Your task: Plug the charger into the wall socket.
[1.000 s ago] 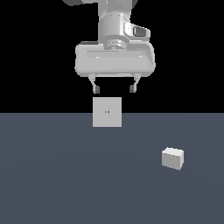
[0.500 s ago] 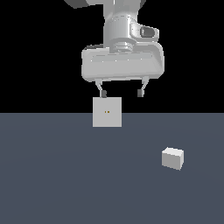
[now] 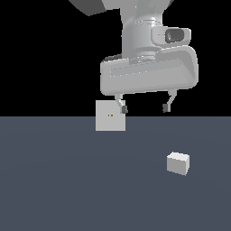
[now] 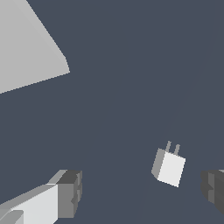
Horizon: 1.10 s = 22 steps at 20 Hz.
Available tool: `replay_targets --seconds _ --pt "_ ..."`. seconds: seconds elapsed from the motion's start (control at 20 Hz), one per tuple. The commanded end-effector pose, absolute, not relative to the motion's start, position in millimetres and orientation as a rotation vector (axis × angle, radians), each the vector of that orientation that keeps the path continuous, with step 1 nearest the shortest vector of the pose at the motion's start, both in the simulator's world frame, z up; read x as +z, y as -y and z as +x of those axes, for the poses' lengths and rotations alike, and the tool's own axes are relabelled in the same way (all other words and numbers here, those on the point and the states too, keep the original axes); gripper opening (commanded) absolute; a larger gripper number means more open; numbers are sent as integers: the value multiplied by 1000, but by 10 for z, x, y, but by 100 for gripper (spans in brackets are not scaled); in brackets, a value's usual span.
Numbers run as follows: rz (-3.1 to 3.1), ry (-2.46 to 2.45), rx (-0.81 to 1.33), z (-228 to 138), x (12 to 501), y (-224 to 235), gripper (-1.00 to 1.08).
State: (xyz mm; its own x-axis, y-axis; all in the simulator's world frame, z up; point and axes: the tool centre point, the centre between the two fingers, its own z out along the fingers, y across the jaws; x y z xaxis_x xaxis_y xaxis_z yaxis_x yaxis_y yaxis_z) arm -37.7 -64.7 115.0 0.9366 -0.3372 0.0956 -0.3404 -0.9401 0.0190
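**A:** Where is the charger (image 3: 177, 163) sitting?

**B:** In the exterior view it lies on the dark grey floor (image 3: 67, 180), lower right of the frame, well apart from everything else. The wrist view shows it too (image 4: 168, 166), with two small prongs sticking out of one face.

**A:** And the wall socket (image 3: 110, 115)?

**B:** An upright pale square plate left of centre, straddling the line where the floor meets the black background, two tiny dots near its middle. In the wrist view a large pale slab (image 4: 26, 48) fills one corner; that may be the same plate, but I cannot tell for sure.

**A:** What is the gripper (image 3: 145, 108) doing?

**B:** It hangs in the air above the floor, fingers spread wide with nothing between them. One fingertip (image 3: 123, 108) overlaps the plate's upper right corner in the frame; whether it touches, I cannot tell. The charger sits below and to the right of the other fingertip.
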Motion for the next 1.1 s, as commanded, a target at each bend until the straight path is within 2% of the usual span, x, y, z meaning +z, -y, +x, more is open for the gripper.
replay_targets --seconds 0.0,0.5,1.05 --pt "3028 633 179 -458 1055 759 100" --pt "2918 926 289 -730 748 1077 100" --pt "2869 1029 326 -835 622 1175 100"
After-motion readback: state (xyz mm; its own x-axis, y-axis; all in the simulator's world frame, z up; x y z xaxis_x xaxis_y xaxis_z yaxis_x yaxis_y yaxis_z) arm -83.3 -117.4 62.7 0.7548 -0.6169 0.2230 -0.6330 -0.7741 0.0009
